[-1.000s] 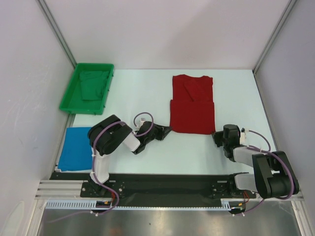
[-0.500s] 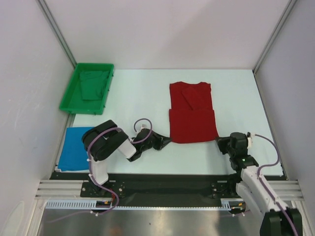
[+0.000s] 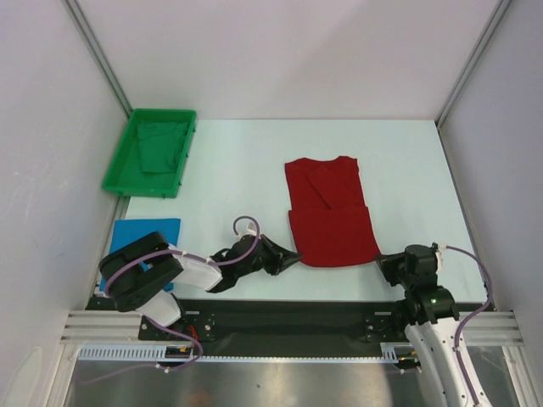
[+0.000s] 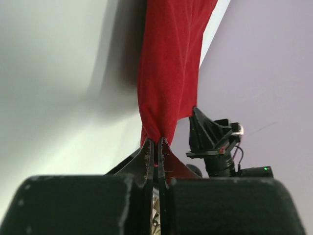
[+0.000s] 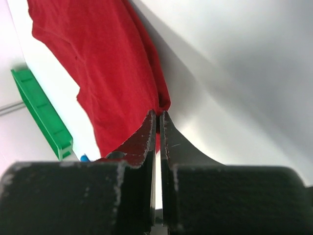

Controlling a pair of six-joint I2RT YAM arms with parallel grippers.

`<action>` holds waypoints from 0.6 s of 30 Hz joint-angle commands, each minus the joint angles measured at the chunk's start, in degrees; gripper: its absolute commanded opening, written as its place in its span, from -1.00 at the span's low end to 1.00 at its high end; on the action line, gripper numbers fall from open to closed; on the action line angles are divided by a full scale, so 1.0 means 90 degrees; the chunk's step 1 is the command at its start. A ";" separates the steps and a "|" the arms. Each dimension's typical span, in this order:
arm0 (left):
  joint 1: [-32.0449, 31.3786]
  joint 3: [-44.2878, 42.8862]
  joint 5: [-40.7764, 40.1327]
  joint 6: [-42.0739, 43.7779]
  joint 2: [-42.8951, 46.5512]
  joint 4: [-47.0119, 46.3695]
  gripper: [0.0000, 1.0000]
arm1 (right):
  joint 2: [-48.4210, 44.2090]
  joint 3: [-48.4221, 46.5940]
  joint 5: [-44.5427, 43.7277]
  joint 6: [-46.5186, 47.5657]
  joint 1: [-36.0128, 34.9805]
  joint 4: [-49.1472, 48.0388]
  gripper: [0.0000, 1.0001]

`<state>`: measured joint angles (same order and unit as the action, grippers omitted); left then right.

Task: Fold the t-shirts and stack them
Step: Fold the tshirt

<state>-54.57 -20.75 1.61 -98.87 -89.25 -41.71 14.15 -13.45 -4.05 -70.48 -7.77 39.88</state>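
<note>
My left gripper [image 3: 293, 259], right gripper [image 3: 380, 261], both clenched on near corners of red t-shirt [image 3: 331, 225], have dragged it toward table [image 3: 229, 170] edge (next fold likely).

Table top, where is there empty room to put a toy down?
Most room: the bare table between the green tray and the red t-shirt. Also a strip right of that shirt. Crowded at the front: the left arm's fingers and right arm's fingers pinch its near corners, and the blue t-shirt lies front-left.
</note>
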 commanded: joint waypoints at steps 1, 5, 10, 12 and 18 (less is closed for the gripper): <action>-0.0148 0.0089 -0.0062 0.0048 0.0385 0.0338 -0.99 | -0.0186 -0.0516 0.0031 0.0301 -0.0025 0.0618 -1.00; -0.0119 0.0080 -0.0081 0.0174 0.0707 0.0794 -0.99 | 0.0271 -0.0877 0.0109 0.0740 -0.0025 0.0278 -1.00; 0.0681 -0.0730 0.0368 0.0925 0.0767 0.1412 -0.99 | 0.1949 -0.1491 0.0313 0.1297 0.0014 -0.1310 -1.00; 0.1196 -0.1255 0.0670 0.1286 0.0640 0.1743 -0.99 | 0.3097 -0.1756 0.0392 0.1540 0.0091 -0.1811 -1.00; 0.2233 -0.2963 0.1636 0.1698 -0.0560 0.2056 -0.99 | 0.5378 -0.3444 0.1055 0.1991 0.0481 -0.3014 -1.00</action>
<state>-38.33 -39.64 10.57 -87.96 -89.97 -25.65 57.41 -37.12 2.04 -56.62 -5.41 23.22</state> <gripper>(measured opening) 0.017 0.025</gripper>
